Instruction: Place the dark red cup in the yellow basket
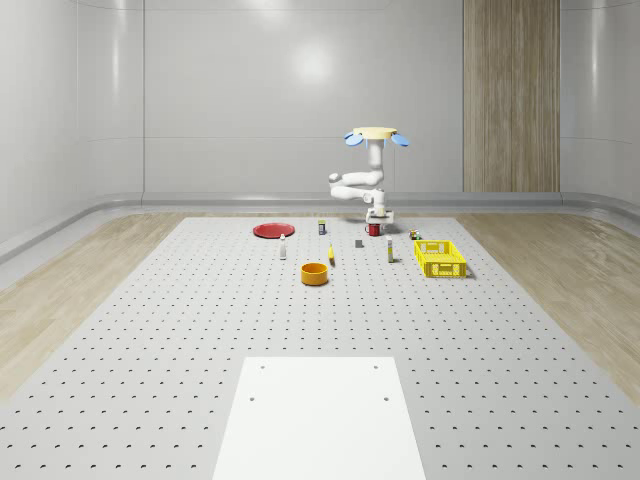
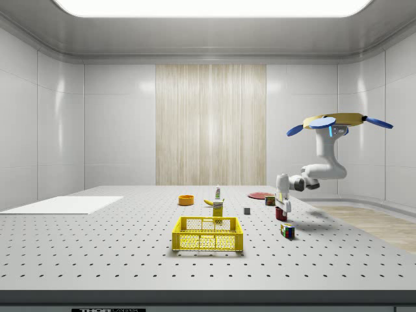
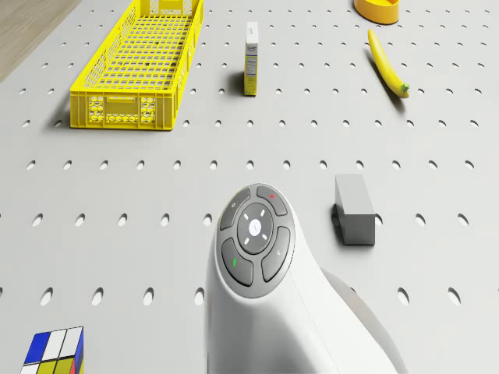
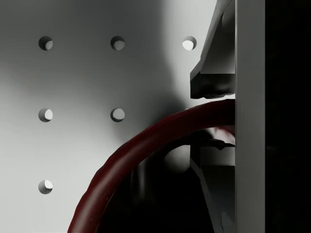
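Observation:
The dark red cup (image 1: 374,229) (image 2: 280,213) stands low at the far side of the perforated table, under my arm. In the wrist view its rim (image 4: 146,141) runs between my two fingers, one outside the wall and one inside. My gripper (image 4: 214,116) (image 2: 283,207) is still open around that rim. The drone (image 1: 374,135) (image 2: 338,121) hovers above the table's far edge, its arm folded down to the cup. The yellow basket (image 1: 440,258) (image 2: 208,234) (image 3: 136,66) sits apart from the cup, toward the whole-scene view's right and nearer its camera.
Near the cup lie a Rubik's cube (image 3: 53,351) (image 2: 286,230), a grey block (image 3: 355,209), a small carton (image 3: 252,58) and a banana (image 3: 387,62). An orange bowl (image 1: 315,273) and a red plate (image 1: 272,230) sit toward the whole-scene view's left. A white panel (image 1: 318,415) lies at the near edge.

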